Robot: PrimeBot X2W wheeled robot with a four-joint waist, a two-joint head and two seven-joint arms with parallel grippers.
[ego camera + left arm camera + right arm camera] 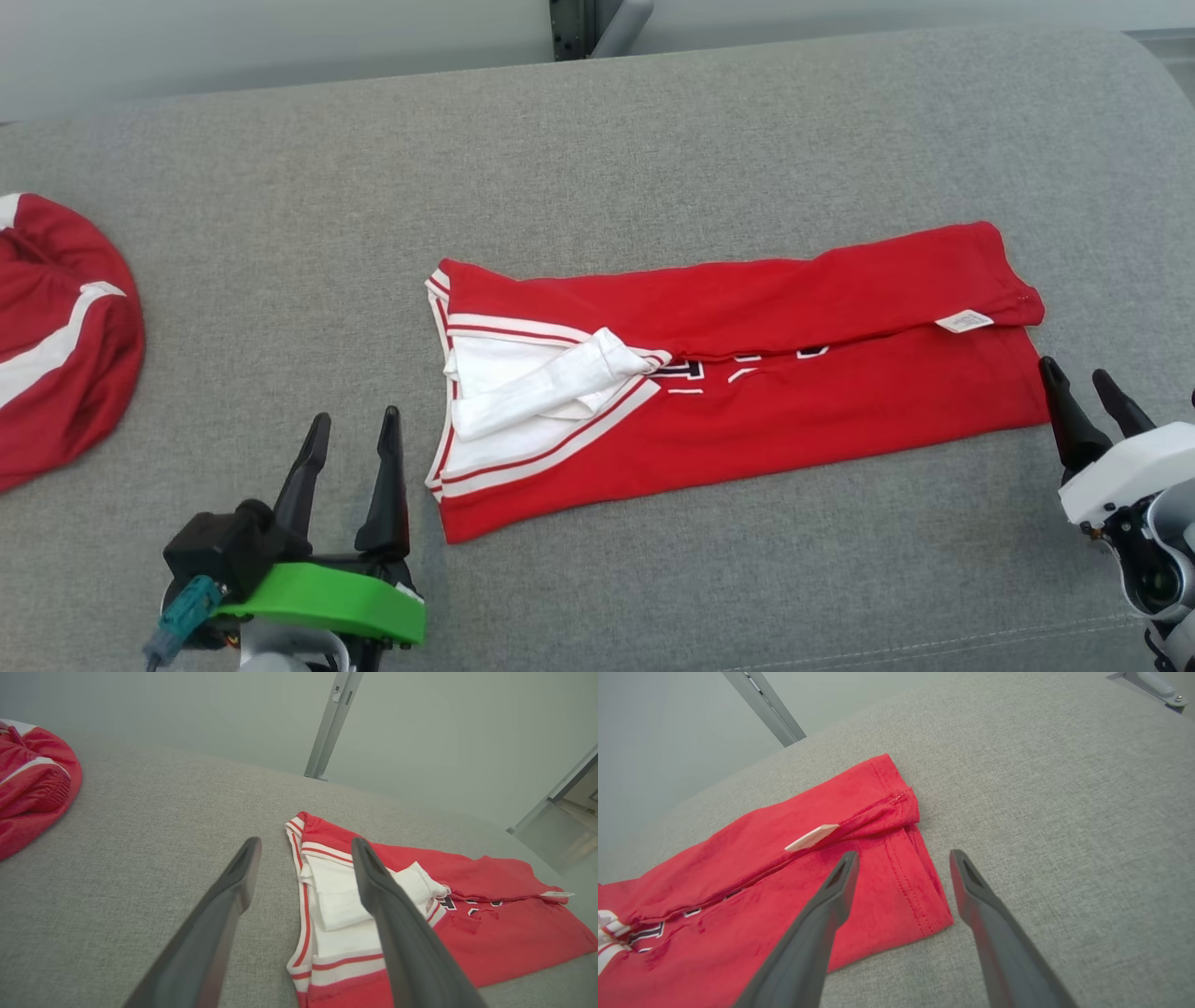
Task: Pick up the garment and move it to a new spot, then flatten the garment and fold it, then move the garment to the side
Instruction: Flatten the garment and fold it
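Two grippers are seen in the lower corners of the head view, and between them a red garment is laid flat on a grey fabric surface. The garment is folded lengthwise into a long band that runs across the centre of the frame, tilted slightly up toward the right. Its neckline, edged in white and red trim, is placed at the left end, where white lining and a loose white strip are exposed. Its stitched hem is placed at the right end. Dark lettering is partly covered by the upper fold, and a white label is shown near the upper right corner of the cloth.

The left gripper is held at the lower left, just beside the neckline end and apart from it. Its fingers are spread wide and nothing is held between them. A green bracket is fitted behind them.

The right gripper is held at the right edge of the frame, its fingers likewise parted and empty. One fingertip is placed right at the lower hem corner; contact cannot be judged.

A second red cloth with a white stripe is bunched at the far left edge, well apart from the garment.
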